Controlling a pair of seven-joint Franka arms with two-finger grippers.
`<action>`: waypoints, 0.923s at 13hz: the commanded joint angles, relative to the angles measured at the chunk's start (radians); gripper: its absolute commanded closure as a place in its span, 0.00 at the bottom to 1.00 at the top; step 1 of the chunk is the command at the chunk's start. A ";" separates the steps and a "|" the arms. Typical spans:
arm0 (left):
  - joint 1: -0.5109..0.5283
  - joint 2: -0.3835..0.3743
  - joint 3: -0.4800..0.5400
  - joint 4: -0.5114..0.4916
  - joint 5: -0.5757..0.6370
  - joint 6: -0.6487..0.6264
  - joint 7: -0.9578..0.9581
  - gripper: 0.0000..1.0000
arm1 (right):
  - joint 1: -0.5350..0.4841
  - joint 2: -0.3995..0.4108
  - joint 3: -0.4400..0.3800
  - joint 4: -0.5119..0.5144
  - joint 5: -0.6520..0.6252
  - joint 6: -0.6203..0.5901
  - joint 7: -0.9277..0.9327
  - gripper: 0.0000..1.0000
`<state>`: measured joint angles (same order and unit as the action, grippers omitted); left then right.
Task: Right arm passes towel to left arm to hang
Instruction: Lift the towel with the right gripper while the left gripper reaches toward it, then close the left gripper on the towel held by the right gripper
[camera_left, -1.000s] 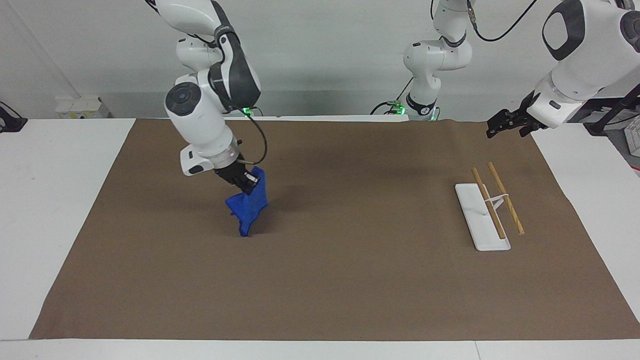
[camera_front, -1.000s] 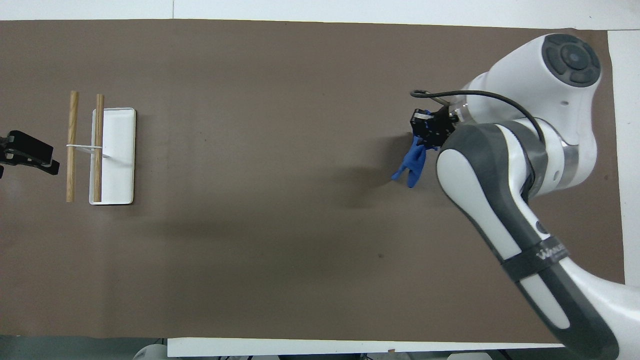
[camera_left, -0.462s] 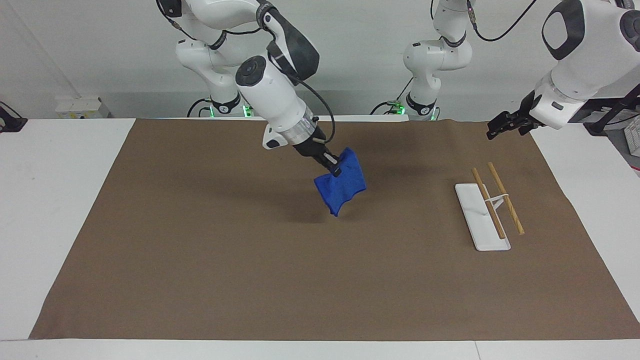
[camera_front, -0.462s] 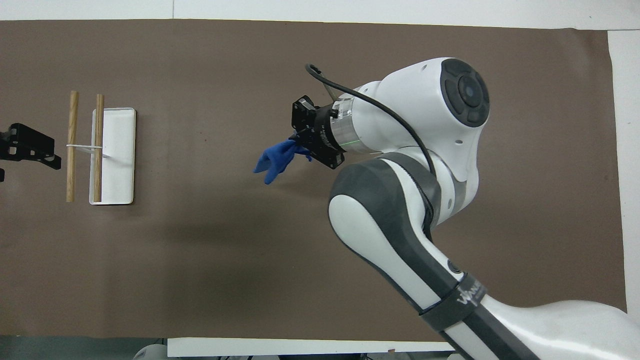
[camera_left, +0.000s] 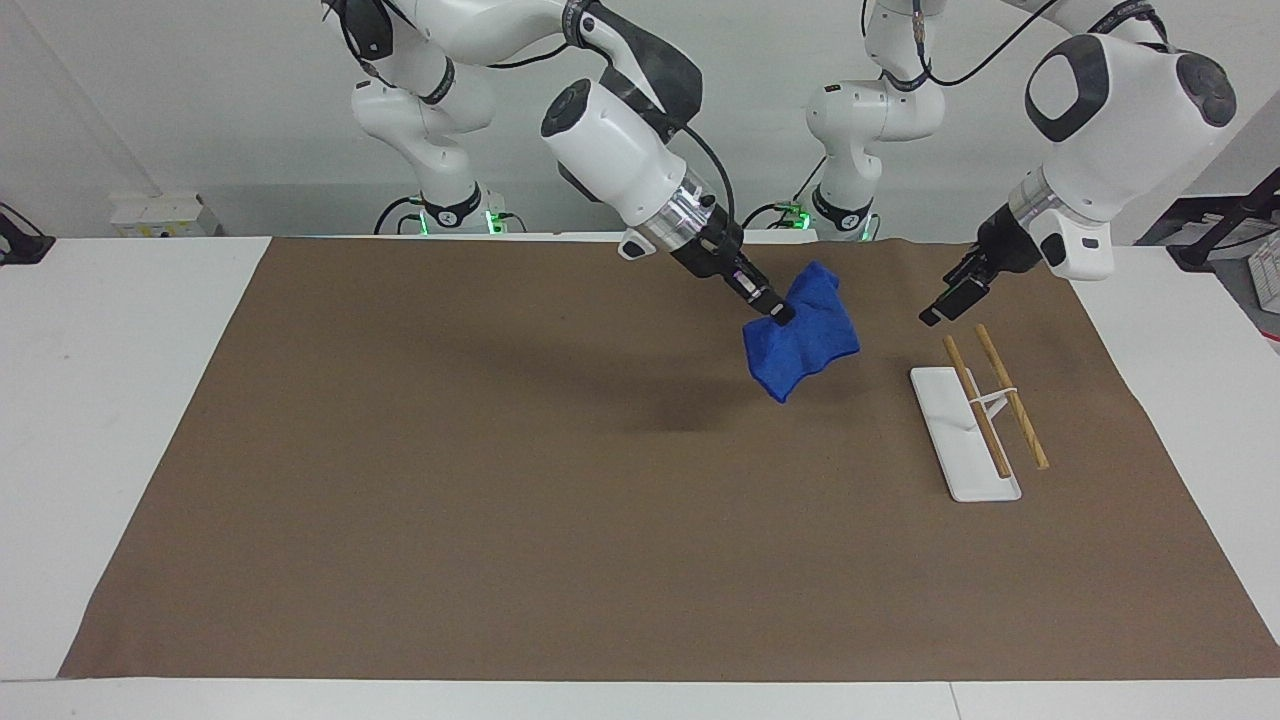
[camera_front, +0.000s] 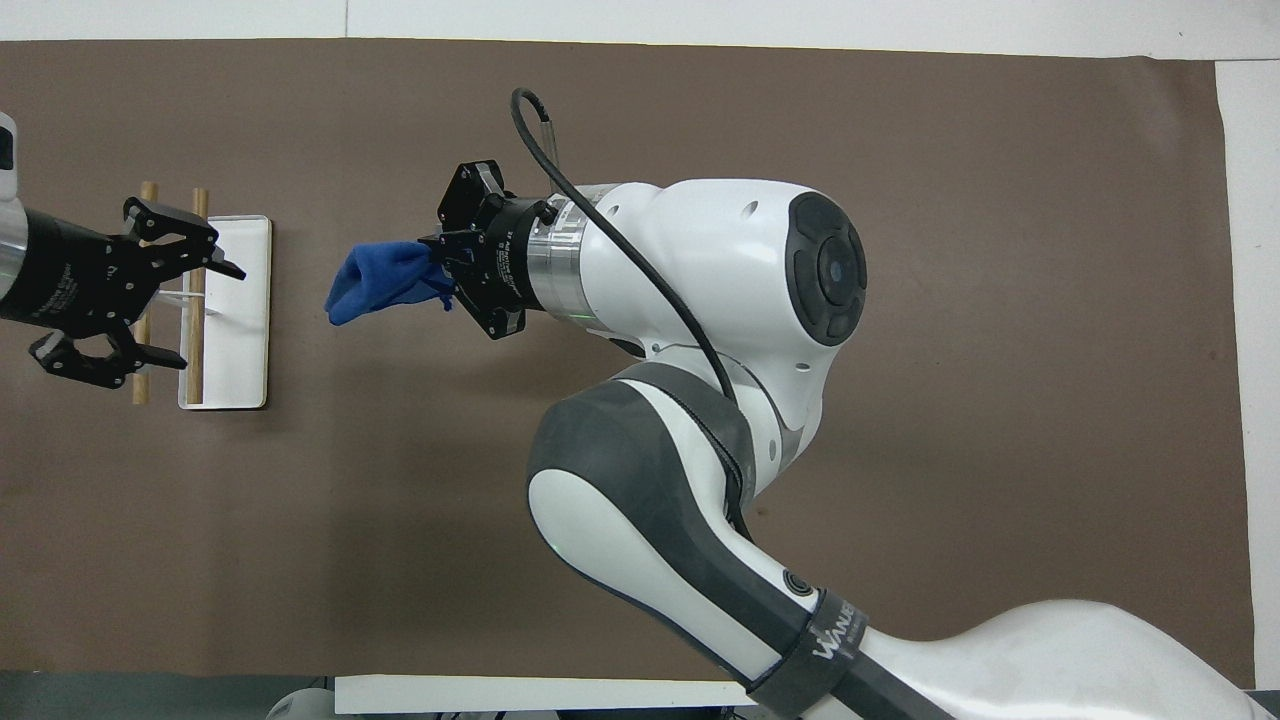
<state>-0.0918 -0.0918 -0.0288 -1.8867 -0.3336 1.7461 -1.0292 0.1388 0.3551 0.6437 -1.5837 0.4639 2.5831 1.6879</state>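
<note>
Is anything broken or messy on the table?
Nothing stands out. The right gripper holds the blue towel up in the air, bunched but intact. The left gripper moves open over the rack, which stands tidy on the brown mat.

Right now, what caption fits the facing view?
Right gripper, shut on the blue towel, carries it above the mat toward the open left gripper near the wooden rack.

You are seeing the right tool (camera_left: 778, 314) gripping the towel (camera_left: 803, 345) in the air, while the left tool (camera_left: 945, 303) is hanging over the rack (camera_left: 965, 435).
</note>
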 joint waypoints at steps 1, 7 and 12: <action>-0.011 -0.037 0.010 -0.049 -0.092 0.070 -0.255 0.00 | 0.005 0.039 0.034 0.039 0.021 0.043 0.042 1.00; -0.066 -0.026 0.012 -0.040 -0.188 0.165 -0.512 0.00 | 0.010 0.050 0.062 0.037 0.015 0.083 0.052 1.00; -0.106 -0.031 0.012 -0.052 -0.186 0.159 -0.522 0.05 | 0.010 0.050 0.062 0.037 0.010 0.080 0.049 1.00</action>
<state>-0.1729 -0.1000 -0.0298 -1.9056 -0.5061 1.8878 -1.5342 0.1514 0.3866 0.6925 -1.5687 0.4657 2.6526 1.7379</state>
